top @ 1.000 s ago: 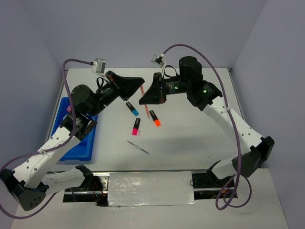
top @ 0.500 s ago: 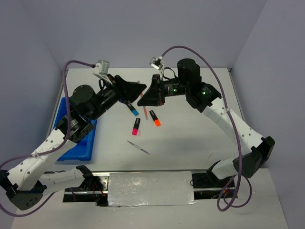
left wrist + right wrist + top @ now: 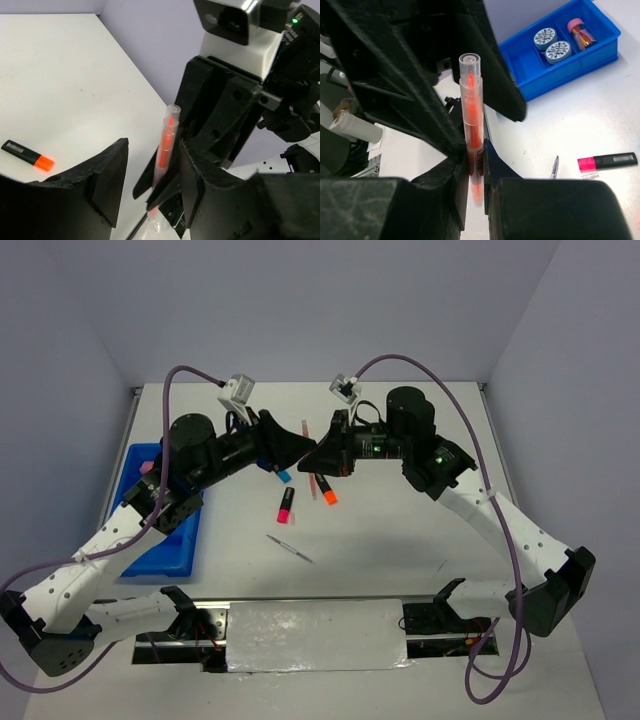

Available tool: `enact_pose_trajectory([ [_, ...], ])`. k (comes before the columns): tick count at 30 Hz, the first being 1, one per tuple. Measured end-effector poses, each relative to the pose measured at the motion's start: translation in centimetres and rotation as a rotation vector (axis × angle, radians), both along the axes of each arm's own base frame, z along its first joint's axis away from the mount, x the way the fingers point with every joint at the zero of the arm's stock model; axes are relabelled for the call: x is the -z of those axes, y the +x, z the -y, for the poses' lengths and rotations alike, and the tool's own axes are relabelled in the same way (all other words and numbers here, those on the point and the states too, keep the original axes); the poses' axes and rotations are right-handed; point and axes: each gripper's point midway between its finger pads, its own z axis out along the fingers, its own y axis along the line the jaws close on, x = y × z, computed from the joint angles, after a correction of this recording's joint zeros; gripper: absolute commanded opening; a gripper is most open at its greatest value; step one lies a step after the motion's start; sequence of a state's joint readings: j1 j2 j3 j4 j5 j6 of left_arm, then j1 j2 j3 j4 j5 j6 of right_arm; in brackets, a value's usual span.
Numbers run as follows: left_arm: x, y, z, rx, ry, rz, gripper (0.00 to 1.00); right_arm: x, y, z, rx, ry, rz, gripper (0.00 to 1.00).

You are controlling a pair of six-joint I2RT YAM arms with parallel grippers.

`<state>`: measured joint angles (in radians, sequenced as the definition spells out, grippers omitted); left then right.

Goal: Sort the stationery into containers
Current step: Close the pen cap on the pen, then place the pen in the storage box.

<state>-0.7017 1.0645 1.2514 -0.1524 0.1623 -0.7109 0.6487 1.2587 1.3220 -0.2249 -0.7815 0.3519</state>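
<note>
Overhead, we see both arms stretched in from the near edge of the white table [image 3: 400,540], elbows raised and forearms angled toward each other, so the two grippers meet tip to tip above the middle. The blue tray [image 3: 165,545] lies at the left edge, under the left arm; from the right wrist we see two patterned rolls [image 3: 551,44] together in one compartment and a pink cylinder [image 3: 581,31] in the next.

The right gripper [image 3: 475,150] is clamped on the orange pen [image 3: 471,115], pinching its lower barrel, and the capped end stands clear of the fingers. The left gripper [image 3: 150,150] has its jaws spread wider than the pen, one on either side. A gap shows on one side. We cannot tell whether the other finger touches it.

On the table below lie the blue highlighter [image 3: 280,473], the orange highlighter [image 3: 326,490] and the pink highlighter [image 3: 286,504], close together. The thin pen [image 3: 290,549] lies apart, nearer the arm bases.
</note>
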Motion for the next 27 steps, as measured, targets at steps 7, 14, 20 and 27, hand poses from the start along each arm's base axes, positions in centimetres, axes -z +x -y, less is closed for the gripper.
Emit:
enact_pose_trajectory([
  [7, 0.8, 0.0, 0.2, 0.016, -0.002, -0.005, 0.36, 0.3, -0.9, -0.5, -0.038, -0.005, -0.019, 0.00],
  [14, 1.8, 0.8, -0.5, -0.020, 0.023, -0.039, 0.00, 1.2, -0.9, -1.1, -0.065, -0.016, -0.057, 1.00],
  [20, 8.6, 7.3, -11.9, -0.532, 0.098, -0.363, 0.00, 4.1, 3.9, 2.4, 0.168, -0.066, -0.090, 1.00],
  [27, 19.7, 3.5, -32.3, -1.310, 0.174, -0.815, 0.00, 10.1, 6.8, 7.6, 0.446, -0.212, -0.174, 1.00],
])
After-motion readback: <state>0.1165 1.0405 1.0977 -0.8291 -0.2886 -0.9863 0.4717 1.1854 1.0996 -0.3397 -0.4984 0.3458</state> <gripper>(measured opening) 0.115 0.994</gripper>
